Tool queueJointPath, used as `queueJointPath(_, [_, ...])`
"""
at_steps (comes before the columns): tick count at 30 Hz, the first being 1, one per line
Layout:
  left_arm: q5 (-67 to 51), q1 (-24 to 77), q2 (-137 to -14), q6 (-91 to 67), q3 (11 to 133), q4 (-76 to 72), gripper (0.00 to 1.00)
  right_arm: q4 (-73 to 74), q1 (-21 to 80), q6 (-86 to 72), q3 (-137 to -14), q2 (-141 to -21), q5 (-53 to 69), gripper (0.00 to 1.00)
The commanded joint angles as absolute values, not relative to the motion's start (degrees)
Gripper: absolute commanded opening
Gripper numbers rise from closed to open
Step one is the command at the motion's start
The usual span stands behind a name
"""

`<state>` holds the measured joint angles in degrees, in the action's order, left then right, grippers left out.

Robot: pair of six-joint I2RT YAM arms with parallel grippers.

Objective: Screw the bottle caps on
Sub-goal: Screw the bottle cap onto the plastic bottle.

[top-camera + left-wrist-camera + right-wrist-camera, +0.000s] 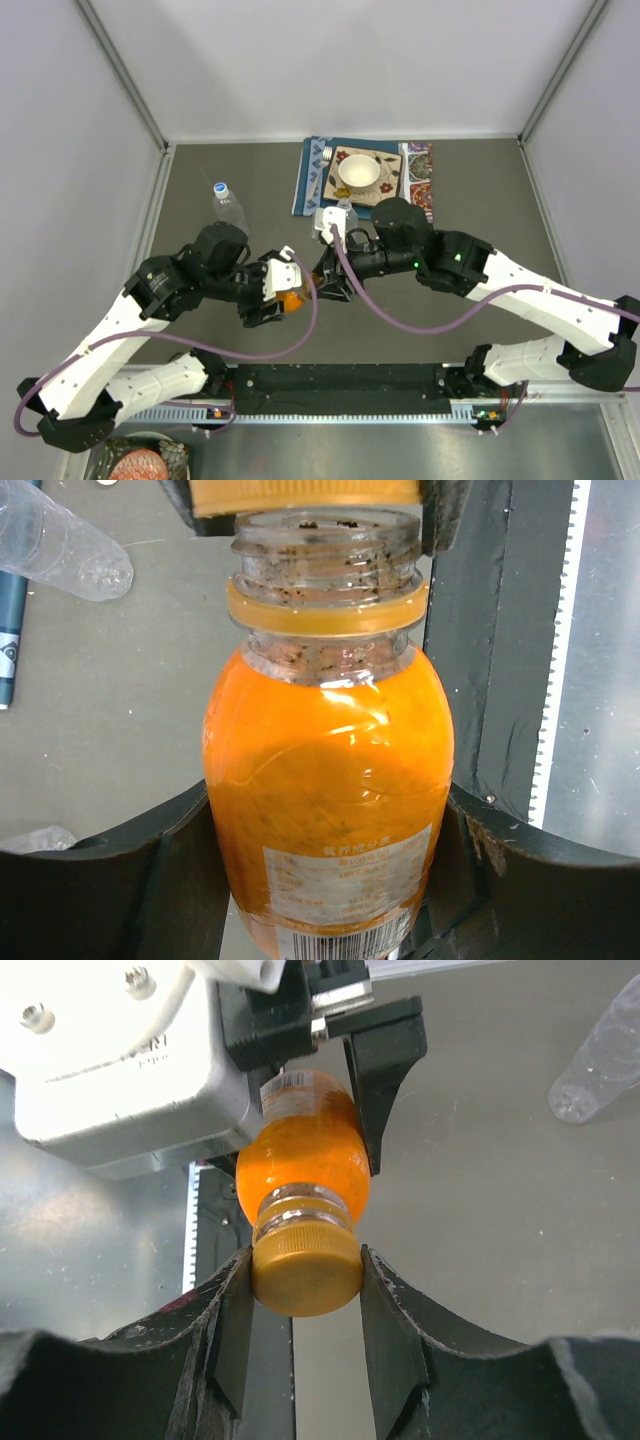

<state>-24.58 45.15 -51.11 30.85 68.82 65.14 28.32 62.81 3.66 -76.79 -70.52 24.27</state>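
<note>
Top view looks down; both close wrist views share orange bottle [330,780].

Bent inward at the elbows, wrists tilted, meeting head-on between the two bases. Clamped with the left gripper [328,830] round the orange bottle [330,740]; pinched with the right gripper [307,1288] on the orange cap [305,1272] at its mouth.

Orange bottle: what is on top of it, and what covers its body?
Over the orange bottle is the orange cap, neck threads bare below it. An orange wrap covers the body; the cap's underside is hidden.
</note>
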Motion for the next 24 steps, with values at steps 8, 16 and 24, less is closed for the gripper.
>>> queueJointPath(8, [-26.19,45.26,-50.62,30.94,70.66,61.88,0.19,30.94,62.58,4.31,-79.00,-70.93,26.72,0.41])
queueJointPath(16, [-25.67,45.09,-50.54,30.85,70.40,61.35,0.20,25.94,62.93,0.97,-78.05,-72.25,28.21,0.40])
queueJointPath(24, [-23.20,45.00,-51.06,29.71,70.05,59.85,0.19,20.75,64.51,-3.16,-73.74,-71.19,26.98,0.39])
